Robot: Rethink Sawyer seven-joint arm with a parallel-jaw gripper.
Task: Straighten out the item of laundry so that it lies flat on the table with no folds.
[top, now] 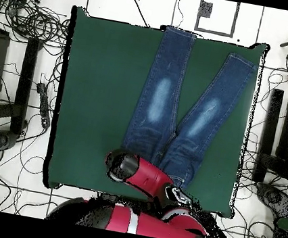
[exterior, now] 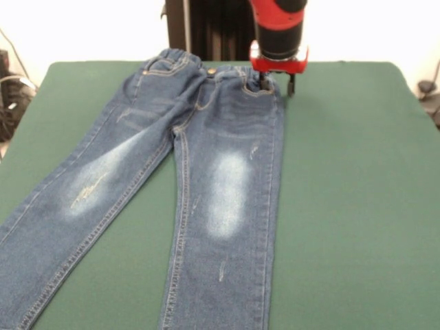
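The blue denim jeans (exterior: pixel 206 165) lie front up on the green table (exterior: pixel 344 192). The waistband is at the far side and the legs spread toward the near edge, running out of the picture. Both thighs show faded whitish patches. My gripper (exterior: pixel 278 84) hangs at the waistband's right corner, low over the cloth. It is open: one finger (exterior: pixel 264 82) is over the waistband corner and the other is just off the jeans, above the table. In the overhead view the jeans (top: pixel 177 103) lie in a V on the table (top: pixel 100 69), and the red arm (top: pixel 143 176) hides the gripper.
The black pedestal (exterior: pixel 206 27) stands behind the table's far edge. In the overhead view, cables (top: pixel 34 16) and dark stands (top: pixel 26 83) line the floor on both sides of the table.
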